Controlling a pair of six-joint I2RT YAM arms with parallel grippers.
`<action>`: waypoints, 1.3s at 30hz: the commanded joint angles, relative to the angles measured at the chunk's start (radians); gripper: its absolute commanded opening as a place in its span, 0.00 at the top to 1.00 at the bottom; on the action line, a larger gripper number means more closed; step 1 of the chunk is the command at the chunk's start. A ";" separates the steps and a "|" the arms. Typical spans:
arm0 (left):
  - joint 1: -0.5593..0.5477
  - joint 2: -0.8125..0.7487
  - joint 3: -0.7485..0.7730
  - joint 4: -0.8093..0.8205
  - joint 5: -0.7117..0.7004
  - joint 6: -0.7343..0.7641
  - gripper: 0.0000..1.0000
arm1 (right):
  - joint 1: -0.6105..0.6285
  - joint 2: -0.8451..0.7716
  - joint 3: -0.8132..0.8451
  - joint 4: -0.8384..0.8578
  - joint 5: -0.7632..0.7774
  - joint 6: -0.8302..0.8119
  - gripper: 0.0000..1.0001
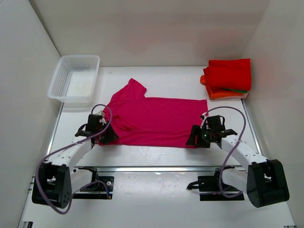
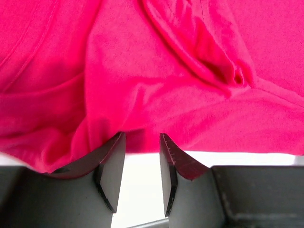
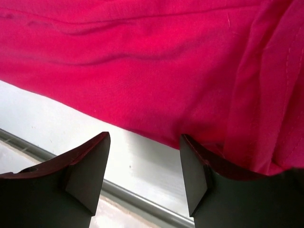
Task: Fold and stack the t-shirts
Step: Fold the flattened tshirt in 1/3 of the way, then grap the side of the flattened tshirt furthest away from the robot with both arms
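**Both grippers open at the pink tee's near edge**

L gripper (image 2: 141,138): its two dark fingers (image 2: 111,173) stood apart. Bare white table (image 2: 141,166) showed in the gap between them, w/ nothing pinched. The magenta-pink t-shirt (image 2: 166,95) hung bunched and creased just past the tips. Its lower edge lay behind the tips of both (touching, by the look of it, but not clamped).

R gripper (image 3: 144,138): fingers (image 3: 194,175) apart as well, the gap wider than on the L. Table and a grey metal strip (image 3: 142,202) were seen thru it. The tee's edge ran slantwise right at the tips. Cloth lay behind the tip of the finger on the right of that view; the other finger was clear of it.

From overhead, the tee lay spread flat across the middle of the table, lengthwise L to R. One sleeve pointed toward the far side near its L end. The L gripper sat at the tee's near-L corner and the R gripper at its near-R corner.

Far-R corner: a folded stack, w/ the bright red t-shirt (image 1: 230,73) on top and the orange t-shirt (image 1: 221,95) beneath. A thin strip of the green t-shirt (image 1: 240,90) showed at the stack's near side. Far-L corner: a white mesh basket (image 1: 78,57), apart from the pink tee.
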 commanded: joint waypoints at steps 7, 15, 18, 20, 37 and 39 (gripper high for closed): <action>0.014 -0.234 0.139 -0.088 0.013 -0.033 0.53 | -0.020 -0.084 0.156 -0.164 -0.019 -0.024 0.44; 0.014 0.117 0.556 0.054 -0.055 0.084 0.50 | -0.063 0.067 0.360 -0.066 0.053 -0.034 0.42; 0.028 0.333 0.745 0.129 -0.090 0.134 0.47 | -0.102 0.182 0.434 0.009 0.070 -0.025 0.38; 0.031 0.524 0.884 0.131 -0.110 0.162 0.46 | -0.121 0.259 0.489 0.023 0.078 -0.025 0.38; -0.046 1.443 1.972 -0.189 -0.142 0.329 0.34 | -0.188 0.634 0.721 0.141 0.211 -0.007 0.37; -0.046 1.490 2.043 -0.240 -0.138 0.322 0.35 | -0.201 0.645 0.729 0.149 0.228 0.013 0.36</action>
